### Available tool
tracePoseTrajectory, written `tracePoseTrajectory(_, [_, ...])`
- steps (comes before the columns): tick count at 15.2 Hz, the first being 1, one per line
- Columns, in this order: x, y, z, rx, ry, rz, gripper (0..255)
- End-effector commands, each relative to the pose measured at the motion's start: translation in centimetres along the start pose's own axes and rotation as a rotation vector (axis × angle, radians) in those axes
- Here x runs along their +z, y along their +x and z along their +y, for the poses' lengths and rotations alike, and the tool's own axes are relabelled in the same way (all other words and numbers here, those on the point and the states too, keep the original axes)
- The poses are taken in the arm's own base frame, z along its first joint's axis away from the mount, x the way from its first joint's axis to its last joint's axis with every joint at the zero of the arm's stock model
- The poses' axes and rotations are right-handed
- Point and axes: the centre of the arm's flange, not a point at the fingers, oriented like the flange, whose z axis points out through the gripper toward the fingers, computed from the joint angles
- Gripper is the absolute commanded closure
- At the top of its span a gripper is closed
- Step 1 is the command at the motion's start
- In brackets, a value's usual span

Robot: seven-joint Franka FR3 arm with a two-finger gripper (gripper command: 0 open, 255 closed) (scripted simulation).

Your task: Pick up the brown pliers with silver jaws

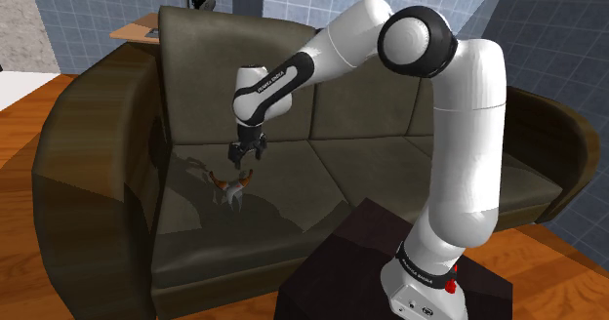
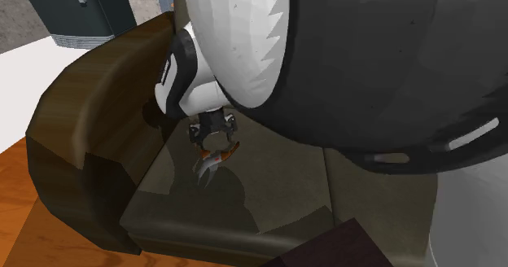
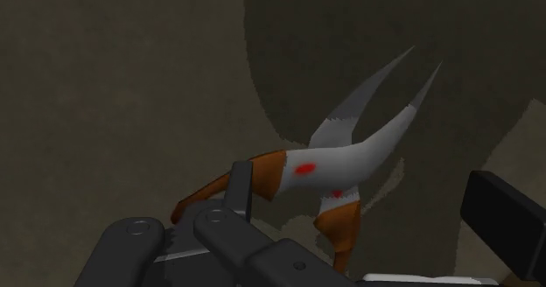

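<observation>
The end effector [image 1: 247, 155] hangs point-down, just above the brown-handled pliers [image 3: 346, 158]. Its black fingers [image 3: 238, 193] are spread. In the wrist view one finger stands against a brown handle and the other is well off to the far side, so nothing is pinched yet. The pliers lie on the end seat cushion of a dark sofa [image 1: 390, 103], nearer the cushion's back edge than its front and not far from the armrest [image 1: 88, 142]. Their curved silver jaws are splayed and point away from the hand. The white arm [image 1: 468, 103] arches over from its stand [image 1: 371, 260] in front of the sofa.

This looks like the final approach before the grasp. The next move probably needs the fingers lowered to straddle both handles near the pivot and then pressed together before any lift. The handles are splayed, so a grip taken too far out might catch only one.
</observation>
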Motion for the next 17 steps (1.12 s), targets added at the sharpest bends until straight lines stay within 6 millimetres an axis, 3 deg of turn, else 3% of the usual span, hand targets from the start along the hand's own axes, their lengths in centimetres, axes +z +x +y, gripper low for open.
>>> tracePoseTrajectory(1, [1.9,1.9,-0.7,-0.004,0.001,0.004,0])
tracePoseTrajectory(10, [9.7,10.0,-2.9,-0.022,0.006,0.018,0])
tracePoseTrajectory(17, [13.4,10.1,-2.8,-0.022,0.006,0.018,0])
